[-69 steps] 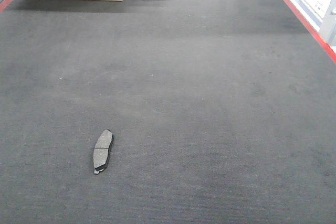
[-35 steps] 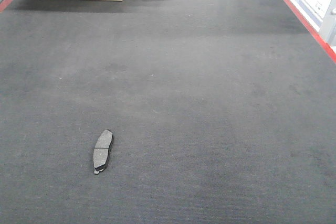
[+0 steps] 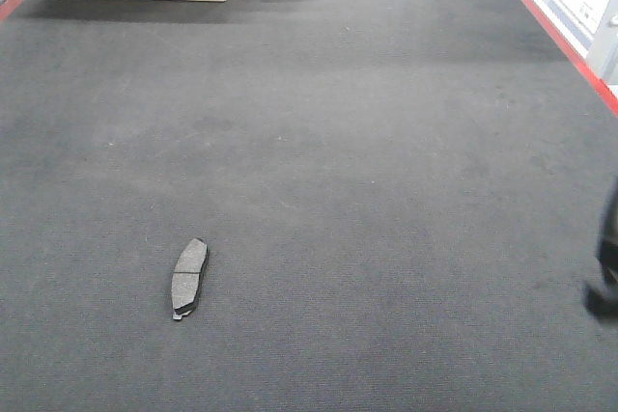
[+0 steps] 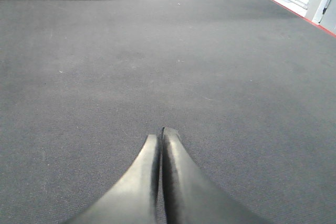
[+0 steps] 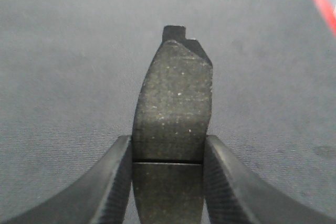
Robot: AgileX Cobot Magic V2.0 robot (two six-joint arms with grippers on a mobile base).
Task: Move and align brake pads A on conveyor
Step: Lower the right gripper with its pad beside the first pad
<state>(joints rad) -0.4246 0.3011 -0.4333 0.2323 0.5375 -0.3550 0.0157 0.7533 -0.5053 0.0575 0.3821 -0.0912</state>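
One flat, slightly curved dark grey pad (image 3: pixel 189 278), grooved across its middle, is seen lying on the felt-like conveyor (image 3: pixel 367 161) in the front view, near and left of centre.

In the left wrist view, the smooth black fingers of the left gripper (image 4: pixel 160 134) are pressed together, with nothing held.

In the right wrist view, a grainy second pad (image 5: pixel 173 93) with an end tab is clamped at its groove by the ribbed fingers of the right gripper (image 5: pixel 168 150).

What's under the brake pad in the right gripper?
Around the brake pad, held in the right gripper, only conveyor surface shows. The belt directly beneath is covered by pad and fingers.
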